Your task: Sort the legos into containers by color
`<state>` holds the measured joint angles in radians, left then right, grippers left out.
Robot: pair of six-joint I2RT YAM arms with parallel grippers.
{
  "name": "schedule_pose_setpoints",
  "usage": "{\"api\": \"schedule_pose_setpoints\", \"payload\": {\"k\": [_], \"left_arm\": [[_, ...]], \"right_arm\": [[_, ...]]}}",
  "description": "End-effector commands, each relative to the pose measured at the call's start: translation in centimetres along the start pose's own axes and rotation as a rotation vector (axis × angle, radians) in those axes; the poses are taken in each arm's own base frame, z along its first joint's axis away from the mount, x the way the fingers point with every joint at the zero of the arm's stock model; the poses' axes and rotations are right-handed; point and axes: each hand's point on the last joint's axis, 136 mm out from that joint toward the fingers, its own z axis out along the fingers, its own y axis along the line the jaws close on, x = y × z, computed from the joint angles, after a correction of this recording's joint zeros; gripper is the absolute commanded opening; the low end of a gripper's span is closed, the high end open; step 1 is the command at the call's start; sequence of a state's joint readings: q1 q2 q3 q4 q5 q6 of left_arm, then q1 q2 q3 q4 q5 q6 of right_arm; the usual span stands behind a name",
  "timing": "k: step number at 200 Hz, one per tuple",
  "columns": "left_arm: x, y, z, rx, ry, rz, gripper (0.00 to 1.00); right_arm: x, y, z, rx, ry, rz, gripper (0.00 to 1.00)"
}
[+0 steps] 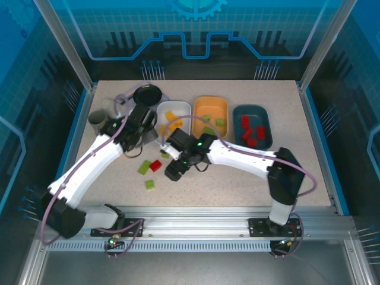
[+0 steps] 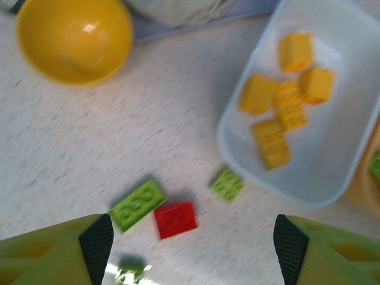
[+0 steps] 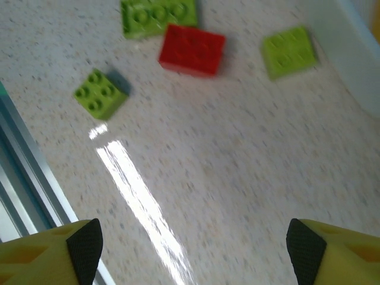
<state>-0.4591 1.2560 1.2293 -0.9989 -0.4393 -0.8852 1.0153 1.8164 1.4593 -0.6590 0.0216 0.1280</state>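
I reckon it's mostly sorted: yellow legos [image 2: 288, 104] in the white tray [image 2: 338, 136], others in the orange tray [image 1: 211, 100] and teal tray [image 1: 250, 107], one red brick [image 3: 192, 49] and three green bricks [image 3: 100, 93] loose on the table [image 3: 237, 178], left gripper [image 2: 194, 249] and right gripper [image 3: 195, 246] agape, empty

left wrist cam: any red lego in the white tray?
No, the white tray holds five yellow-orange legos; the red lego lies on the table outside it.
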Motion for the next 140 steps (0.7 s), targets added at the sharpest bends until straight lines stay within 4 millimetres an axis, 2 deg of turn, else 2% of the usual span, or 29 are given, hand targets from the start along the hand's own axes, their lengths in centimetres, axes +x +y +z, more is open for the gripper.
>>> {"api": "schedule_pose_setpoints", "payload": {"k": [1,34,63,82,93,99,140], "left_arm": [[2.2,4.0,-0.6,-0.029,0.009,-0.118,0.76],[4.5,8.8,-2.0,-0.045,-0.005,-0.192,0.76],[5.5,11.5,-3.1,-0.049,-0.019,-0.226,0.76],[5.8,12.2,-3.6,-0.041,-0.021,-0.232,0.76],[5.9,12.5,-3.8,-0.043,-0.023,-0.232,0.76],[5.9,12.6,-3.9,-0.042,-0.024,-0.234,0.76],[5.7,12.6,-4.3,-0.034,-0.029,-0.218,0.76]], "right_arm": [[-2.3,1.8,1.9,-0.006,-0.003,-0.052,0.89],[-3.6,1.9,5.3,0.025,0.064,0.014,0.94],[-4.3,1.0,7.6,0.074,0.11,0.052,0.95],[-4.2,0.5,9.1,0.087,0.143,0.081,0.94],[-4.4,0.4,9.3,0.09,0.147,0.089,0.93],[-3.8,0.1,10.5,0.096,0.173,0.093,0.92],[-3.5,-1.0,12.5,0.13,0.209,0.118,0.84]]}}
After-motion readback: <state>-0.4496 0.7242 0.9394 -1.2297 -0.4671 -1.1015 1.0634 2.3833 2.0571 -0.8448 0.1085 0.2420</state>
